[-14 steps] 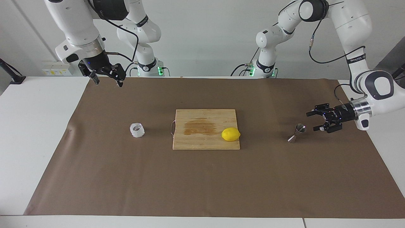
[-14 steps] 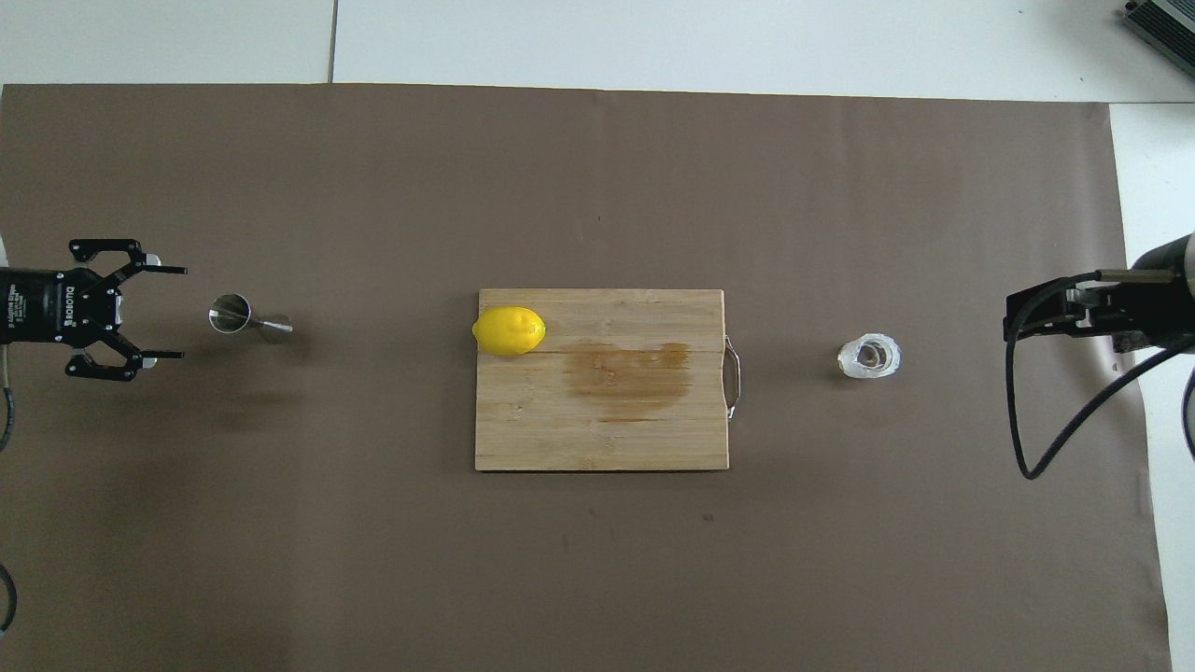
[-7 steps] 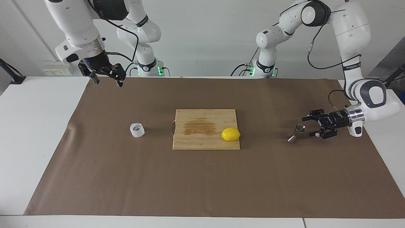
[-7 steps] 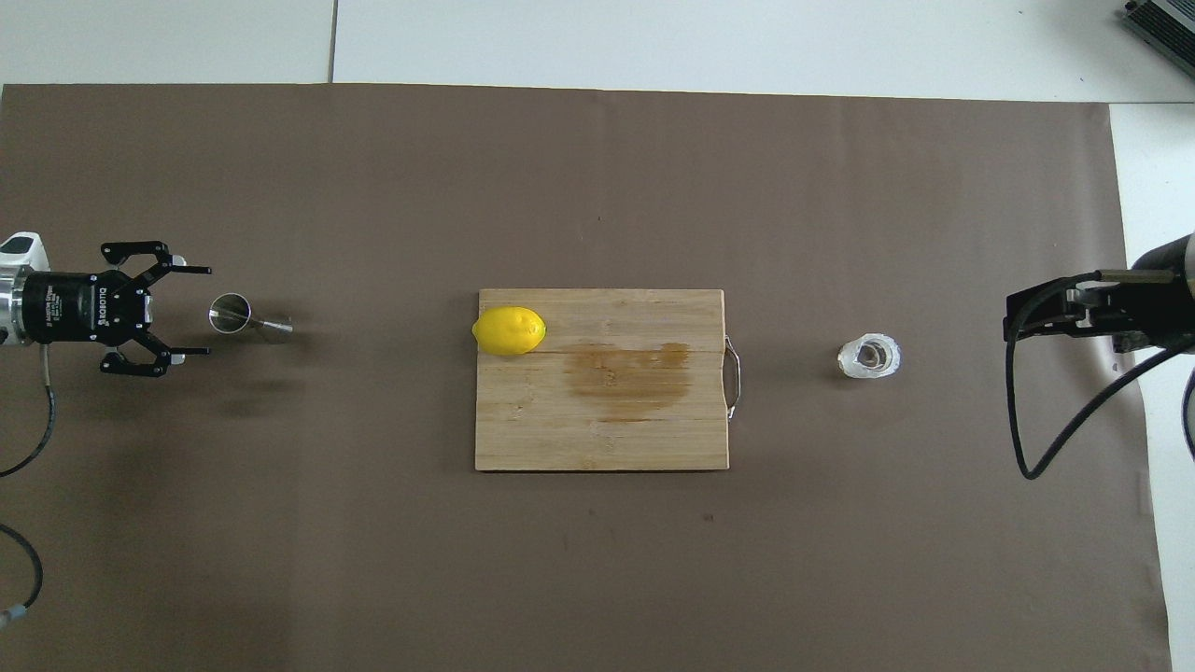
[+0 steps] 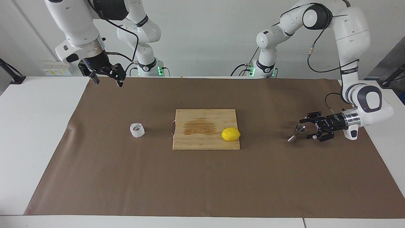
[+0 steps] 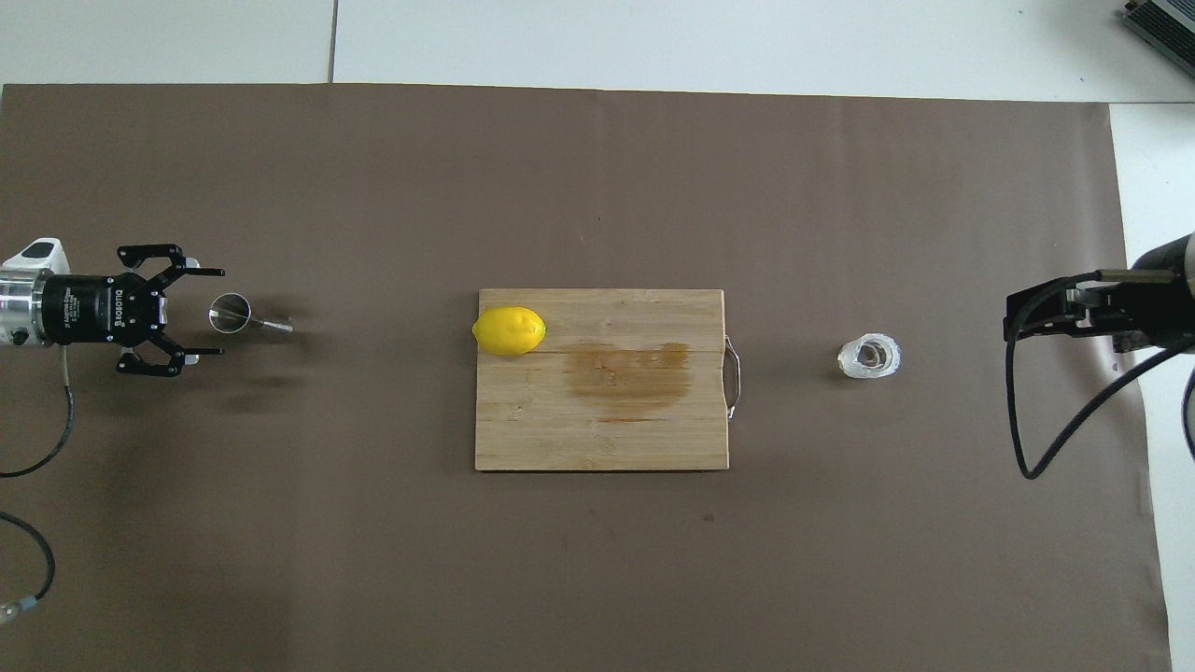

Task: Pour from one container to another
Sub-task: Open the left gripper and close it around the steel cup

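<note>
Left gripper [image 6: 210, 312], at the overhead view's left edge, lies level with jaws spread wide, fingertips flanking the upright steel jigger [image 6: 231, 314] without clasping it. Knobbly glass cup [image 5: 137, 130] stands centre-left in the facing view. Right gripper [image 5: 108, 81], upper left, hangs open, holding nothing.

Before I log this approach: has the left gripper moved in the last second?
Yes. The left gripper, open, has come in low toward the jigger, closing the gap from the left arm's end of the table. The jigger itself has stayed put.

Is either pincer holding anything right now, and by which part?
Nothing is held. The left pincer is open beside the steel jigger; the right pincer waits open, well above the table.
</note>
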`<action>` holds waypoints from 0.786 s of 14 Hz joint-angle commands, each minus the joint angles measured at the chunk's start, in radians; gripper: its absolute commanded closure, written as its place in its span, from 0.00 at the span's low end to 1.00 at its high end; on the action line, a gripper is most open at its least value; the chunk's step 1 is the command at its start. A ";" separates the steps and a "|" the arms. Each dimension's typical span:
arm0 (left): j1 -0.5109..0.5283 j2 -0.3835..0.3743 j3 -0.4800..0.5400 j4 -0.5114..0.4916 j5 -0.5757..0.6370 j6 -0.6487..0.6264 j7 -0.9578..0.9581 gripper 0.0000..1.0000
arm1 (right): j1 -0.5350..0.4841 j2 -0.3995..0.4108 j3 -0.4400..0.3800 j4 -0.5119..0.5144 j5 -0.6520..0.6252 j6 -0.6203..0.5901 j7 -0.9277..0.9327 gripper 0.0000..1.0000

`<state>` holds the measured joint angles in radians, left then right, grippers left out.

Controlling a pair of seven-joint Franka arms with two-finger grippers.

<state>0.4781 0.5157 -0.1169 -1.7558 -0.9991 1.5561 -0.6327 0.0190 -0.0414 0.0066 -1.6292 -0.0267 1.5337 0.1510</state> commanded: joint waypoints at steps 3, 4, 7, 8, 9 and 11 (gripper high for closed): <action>-0.009 0.024 -0.003 0.004 -0.019 0.004 -0.093 0.00 | -0.014 -0.008 0.003 -0.006 0.025 -0.001 -0.024 0.00; -0.010 0.024 -0.003 0.003 -0.032 0.004 -0.120 0.00 | -0.014 -0.008 0.003 -0.006 0.025 -0.001 -0.024 0.00; -0.016 0.024 -0.003 -0.002 -0.036 0.004 -0.176 0.00 | -0.014 -0.008 0.003 -0.006 0.024 -0.001 -0.024 0.00; -0.018 0.024 -0.003 -0.002 -0.036 0.006 -0.171 0.00 | -0.014 -0.008 0.003 -0.006 0.025 -0.001 -0.024 0.00; -0.018 0.026 -0.003 -0.002 -0.036 0.006 -0.165 0.00 | -0.014 -0.008 0.003 -0.006 0.025 -0.001 -0.024 0.00; -0.018 0.027 -0.003 -0.002 -0.036 0.006 -0.130 0.00 | -0.016 -0.008 0.003 -0.006 0.025 -0.001 -0.024 0.00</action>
<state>0.4732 0.5363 -0.1284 -1.7580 -1.0179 1.5561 -0.7799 0.0189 -0.0414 0.0066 -1.6292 -0.0267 1.5337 0.1510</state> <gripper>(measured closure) 0.000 0.000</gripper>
